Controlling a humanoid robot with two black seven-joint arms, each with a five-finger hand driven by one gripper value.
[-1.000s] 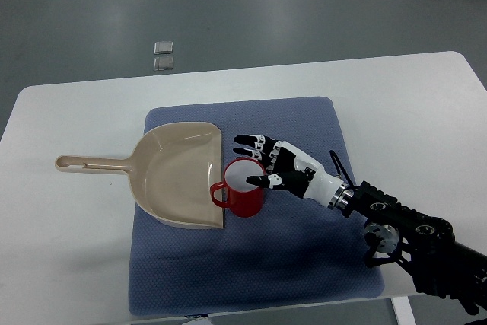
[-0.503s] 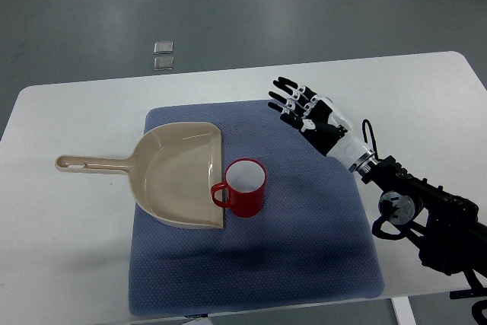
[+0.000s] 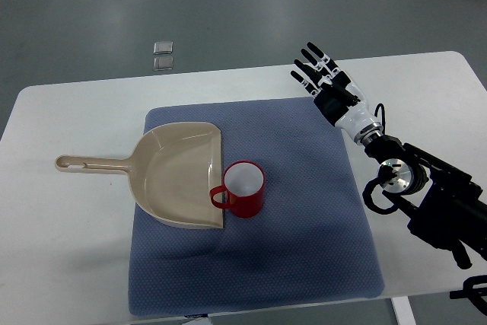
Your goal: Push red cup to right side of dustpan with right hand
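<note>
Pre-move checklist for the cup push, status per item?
1. Red cup upright on blue mat: ok.
2. Cup right of dustpan, at its open edge: ok.
3. Right robot hand open, holding nothing: ok.
4. Hand clear of cup, up near the mat's far right corner: ok.
5. Cup handle touching dustpan lip: cannot tell.
6. Left robot hand: not in view, cannot tell.

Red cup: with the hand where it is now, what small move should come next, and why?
Probably keep the right hand clear and let it retire. The red cup stands upright on the blue mat, just right of the dustpan and close against its straight front edge, with its handle toward the pan. The hand is open, up near the mat's far right corner, touching nothing. No further push looks needed.
</note>
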